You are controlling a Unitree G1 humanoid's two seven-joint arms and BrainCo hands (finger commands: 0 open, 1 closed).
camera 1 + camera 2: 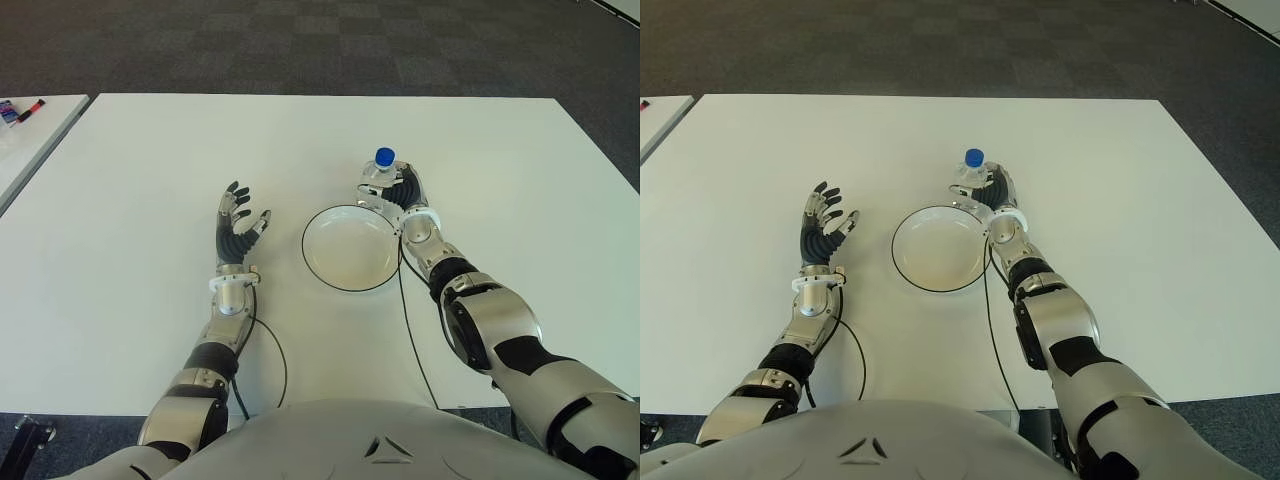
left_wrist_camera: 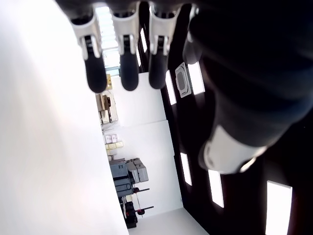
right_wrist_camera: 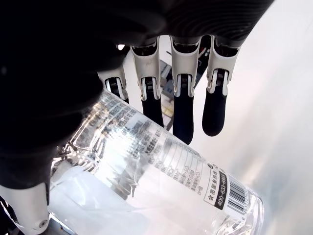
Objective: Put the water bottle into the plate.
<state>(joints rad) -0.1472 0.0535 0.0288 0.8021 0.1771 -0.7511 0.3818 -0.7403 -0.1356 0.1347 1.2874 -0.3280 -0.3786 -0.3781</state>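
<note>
A broad white desk (image 1: 150,160) fills most of the head views. Beyond its far edge lies dark grey carpet (image 1: 300,45) in a checkered tile pattern. A second white table (image 1: 30,135) stands just beside the desk on the left. The left wrist view shows rectangular ceiling lights (image 2: 278,200), white walls and stacked equipment (image 2: 128,172).

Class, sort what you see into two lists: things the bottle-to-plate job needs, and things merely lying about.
Needed for the job:
water bottle
plate
right hand, at the bottle beside the plate's far rim

Just there:
left hand, open, left of the plate
table
small items on the neighbouring table
</note>
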